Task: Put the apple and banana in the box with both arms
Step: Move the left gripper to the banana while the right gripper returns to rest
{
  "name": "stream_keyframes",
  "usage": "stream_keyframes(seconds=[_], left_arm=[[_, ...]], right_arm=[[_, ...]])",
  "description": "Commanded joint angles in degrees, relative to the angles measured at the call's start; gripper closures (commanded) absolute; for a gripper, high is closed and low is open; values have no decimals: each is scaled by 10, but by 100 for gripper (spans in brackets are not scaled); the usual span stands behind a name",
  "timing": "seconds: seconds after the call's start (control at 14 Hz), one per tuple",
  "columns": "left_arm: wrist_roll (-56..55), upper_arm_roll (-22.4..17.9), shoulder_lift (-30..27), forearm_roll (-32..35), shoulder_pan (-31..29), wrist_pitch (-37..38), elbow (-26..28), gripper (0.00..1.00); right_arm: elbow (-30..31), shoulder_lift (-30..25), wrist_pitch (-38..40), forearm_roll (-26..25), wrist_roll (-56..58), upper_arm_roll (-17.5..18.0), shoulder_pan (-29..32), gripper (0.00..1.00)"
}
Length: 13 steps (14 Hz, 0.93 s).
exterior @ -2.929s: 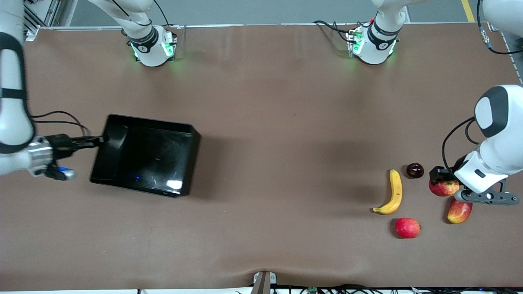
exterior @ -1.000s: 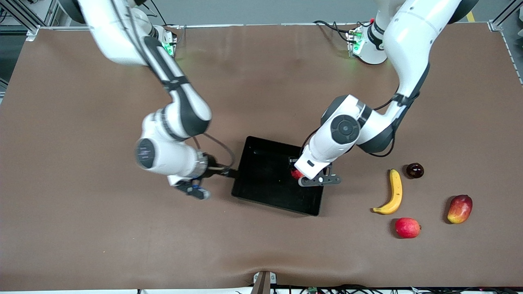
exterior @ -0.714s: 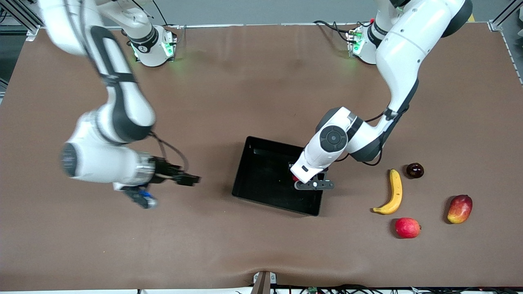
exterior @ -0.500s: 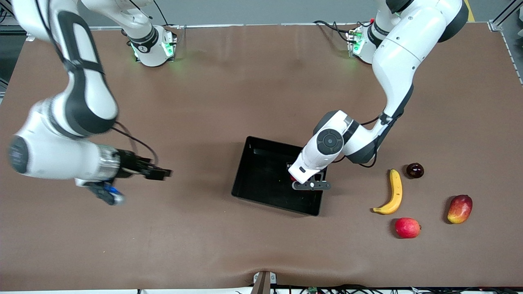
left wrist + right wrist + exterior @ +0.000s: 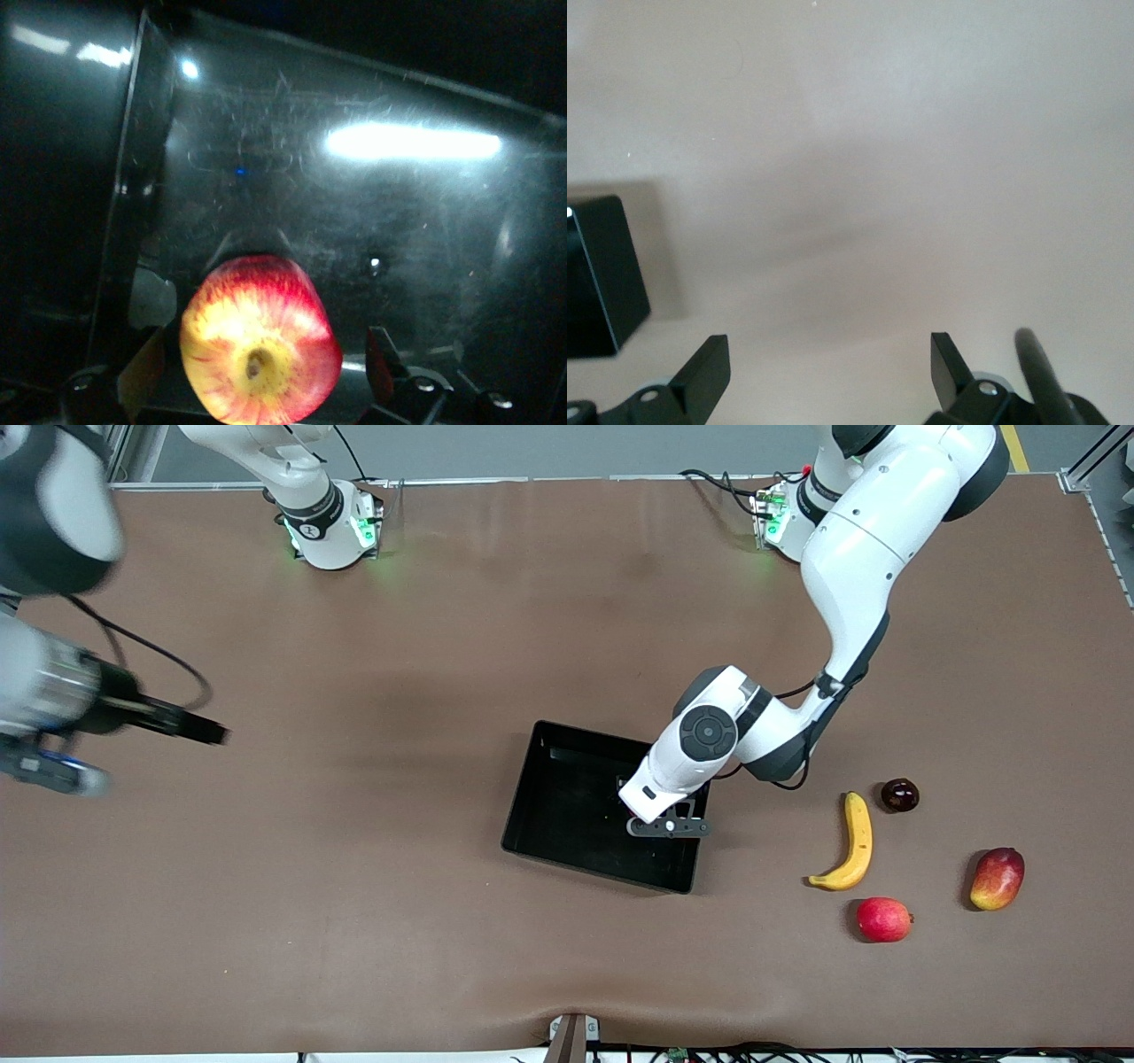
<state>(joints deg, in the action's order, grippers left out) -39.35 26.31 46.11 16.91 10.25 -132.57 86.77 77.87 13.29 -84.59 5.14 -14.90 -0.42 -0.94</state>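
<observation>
The black box [image 5: 567, 850] lies mid-table. My left gripper [image 5: 633, 804] is low inside it, at its end toward the left arm. The left wrist view shows the red-and-yellow apple [image 5: 261, 341] resting on the box floor [image 5: 354, 221] between the spread fingers of my left gripper [image 5: 263, 354], with a gap beside one finger [image 5: 381, 363]. The front view hides the apple under the hand. The banana [image 5: 852, 843] lies on the table toward the left arm's end. My right gripper [image 5: 208, 733] is open and empty over bare table near the right arm's end; it also shows in the right wrist view [image 5: 830, 350].
A pinkish-red round fruit [image 5: 883, 919], a red-and-yellow mango-like fruit [image 5: 997, 878] and a small dark round fruit [image 5: 899, 794] lie around the banana. A corner of the box [image 5: 598, 274] shows in the right wrist view.
My right gripper has left the box's wall and swung away toward the right arm's end. My left gripper carried the apple from the fruit group to the box and sank into it.
</observation>
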Motion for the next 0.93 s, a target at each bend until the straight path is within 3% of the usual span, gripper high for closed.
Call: stream_keyframes(seconds=[0.0,0.36,0.5,0.86], left_arm=[[-2,-2,-58,13,-14,17,6,0],[12,4,-132,-18,-93,92,-8,0],[93,4,-138,-18,-123,135,-29,0],[324,1,-133,-10,-237,141,6,0]], right_arm=[[26,-72,9,-6,117,10,52,0],[42,-147,75,-5,131,9,98,0],[91,-178,73,-8,152,9,124,0],[94,-179,77,-12,197,17,127,0]])
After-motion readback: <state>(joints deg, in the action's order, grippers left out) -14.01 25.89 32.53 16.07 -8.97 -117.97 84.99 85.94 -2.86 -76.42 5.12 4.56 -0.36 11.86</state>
